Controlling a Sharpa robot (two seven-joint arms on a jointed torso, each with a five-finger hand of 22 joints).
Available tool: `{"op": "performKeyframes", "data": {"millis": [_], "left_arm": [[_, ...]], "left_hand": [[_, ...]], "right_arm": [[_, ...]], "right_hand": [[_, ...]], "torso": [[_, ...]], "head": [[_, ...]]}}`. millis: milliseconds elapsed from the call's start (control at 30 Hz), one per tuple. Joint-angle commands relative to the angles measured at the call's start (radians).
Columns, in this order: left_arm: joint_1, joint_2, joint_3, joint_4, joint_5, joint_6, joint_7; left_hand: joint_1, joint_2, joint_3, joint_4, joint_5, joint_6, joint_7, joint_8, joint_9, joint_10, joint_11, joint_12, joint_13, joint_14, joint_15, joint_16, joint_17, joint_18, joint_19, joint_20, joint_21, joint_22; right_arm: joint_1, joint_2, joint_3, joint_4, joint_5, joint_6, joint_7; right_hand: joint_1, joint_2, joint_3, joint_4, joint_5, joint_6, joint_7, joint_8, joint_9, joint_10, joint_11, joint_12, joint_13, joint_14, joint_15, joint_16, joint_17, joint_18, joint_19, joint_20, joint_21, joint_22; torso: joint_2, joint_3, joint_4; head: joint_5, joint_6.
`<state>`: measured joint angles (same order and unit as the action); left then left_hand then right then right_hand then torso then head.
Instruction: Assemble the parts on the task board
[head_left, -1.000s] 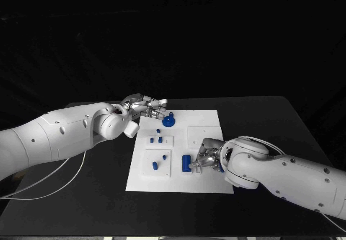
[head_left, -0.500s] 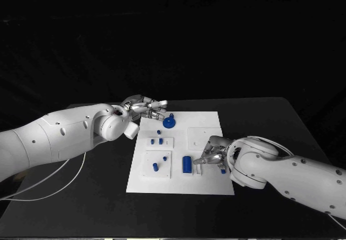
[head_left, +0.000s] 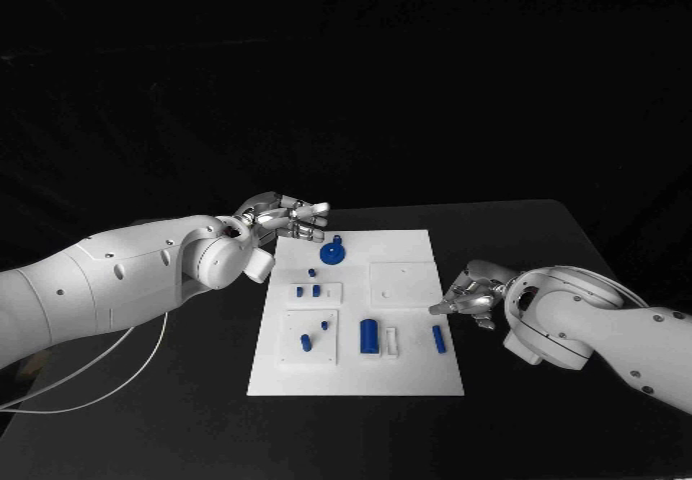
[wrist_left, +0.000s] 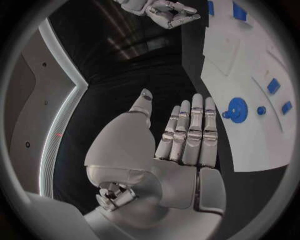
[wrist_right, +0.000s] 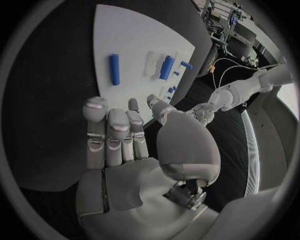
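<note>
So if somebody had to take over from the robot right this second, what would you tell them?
Left hand: open, holds nothing, at the far left corner of the white task board.
Right hand: holds nothing, fingers loosely curled, off the board's right edge.
On the board: blue round geared part far end, thick blue cylinder and slim blue bar near end.
Left: small pieces still lie loose; how many are seated I cannot tell.

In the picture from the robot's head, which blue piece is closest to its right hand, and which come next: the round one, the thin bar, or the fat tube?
Counting out from the right hand:
1. The thin blue bar, near the board's right edge, right beside the hand.
2. The fat blue tube, further in, mid-board.
3. The round blue piece, at the board's far end, close to the left hand.
</note>
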<state>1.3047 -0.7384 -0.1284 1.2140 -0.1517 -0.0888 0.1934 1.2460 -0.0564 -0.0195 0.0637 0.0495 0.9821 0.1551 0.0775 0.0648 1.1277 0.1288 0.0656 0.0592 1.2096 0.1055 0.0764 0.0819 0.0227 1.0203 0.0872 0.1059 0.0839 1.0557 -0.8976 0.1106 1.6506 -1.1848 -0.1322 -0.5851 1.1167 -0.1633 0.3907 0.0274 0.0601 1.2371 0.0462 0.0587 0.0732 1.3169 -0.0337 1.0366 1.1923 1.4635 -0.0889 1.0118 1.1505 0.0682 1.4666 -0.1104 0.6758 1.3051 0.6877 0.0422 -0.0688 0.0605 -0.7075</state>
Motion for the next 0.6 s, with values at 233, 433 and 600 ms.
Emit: {"op": "performKeyframes", "data": {"millis": [233, 433, 600], "left_arm": [[-0.003, 0.002, 0.001, -0.001, 0.026, -0.005, 0.048], [-0.006, 0.005, 0.000, -0.004, 0.028, 0.004, 0.046], [-0.007, 0.007, 0.000, -0.006, 0.028, 0.010, 0.043]], "left_hand": [[-0.005, 0.014, -0.005, -0.009, -0.001, 0.004, -0.004, -0.001, 0.000, 0.003, -0.001, -0.003, 0.001, 0.004, -0.002, -0.002, 0.002, -0.002, 0.008, -0.002, 0.006, 0.000], [-0.006, 0.015, -0.007, -0.010, -0.001, 0.003, -0.004, -0.001, 0.000, 0.002, -0.001, -0.003, 0.001, 0.002, -0.001, -0.003, 0.001, -0.001, 0.007, -0.001, 0.006, -0.001], [-0.007, 0.015, -0.008, -0.011, -0.001, 0.002, -0.003, -0.001, 0.000, 0.001, -0.001, -0.003, 0.001, 0.002, -0.001, -0.003, 0.001, -0.001, 0.006, -0.001, 0.006, -0.001]], "right_arm": [[-0.004, -0.020, 0.002, -0.005, -0.058, 0.201, -0.033], [-0.014, -0.006, 0.001, 0.006, -0.094, 0.234, -0.073], [-0.021, 0.012, -0.001, 0.002, -0.106, 0.228, -0.097]], "right_hand": [[0.011, 0.009, 0.020, -0.039, -0.004, 0.011, -0.006, 0.005, 0.000, 0.005, -0.001, 0.007, 0.001, 0.003, 0.007, 0.011, 0.003, -0.004, 0.053, 0.006, 0.004, 0.001], [0.002, 0.000, 0.018, -0.019, -0.006, 0.033, -0.014, 0.006, 0.017, 0.033, -0.007, 0.088, 0.063, 0.003, 0.004, 0.041, 0.023, -0.008, 0.053, 0.002, 0.034, 0.014], [0.005, -0.003, 0.012, -0.003, -0.001, 0.044, -0.022, 0.005, 0.063, 0.040, -0.013, 0.098, 0.073, 0.003, -0.002, 0.044, 0.024, -0.010, 0.053, -0.003, 0.035, 0.014]], "torso": [[-0.002, 0.0060, -0.0078], [-0.003, 0.0056, -0.0077], [-0.002, 0.0040, -0.0042]], "head": [[0.002, 0.003], [-0.003, 0.002], [-0.009, 0.001]]}}
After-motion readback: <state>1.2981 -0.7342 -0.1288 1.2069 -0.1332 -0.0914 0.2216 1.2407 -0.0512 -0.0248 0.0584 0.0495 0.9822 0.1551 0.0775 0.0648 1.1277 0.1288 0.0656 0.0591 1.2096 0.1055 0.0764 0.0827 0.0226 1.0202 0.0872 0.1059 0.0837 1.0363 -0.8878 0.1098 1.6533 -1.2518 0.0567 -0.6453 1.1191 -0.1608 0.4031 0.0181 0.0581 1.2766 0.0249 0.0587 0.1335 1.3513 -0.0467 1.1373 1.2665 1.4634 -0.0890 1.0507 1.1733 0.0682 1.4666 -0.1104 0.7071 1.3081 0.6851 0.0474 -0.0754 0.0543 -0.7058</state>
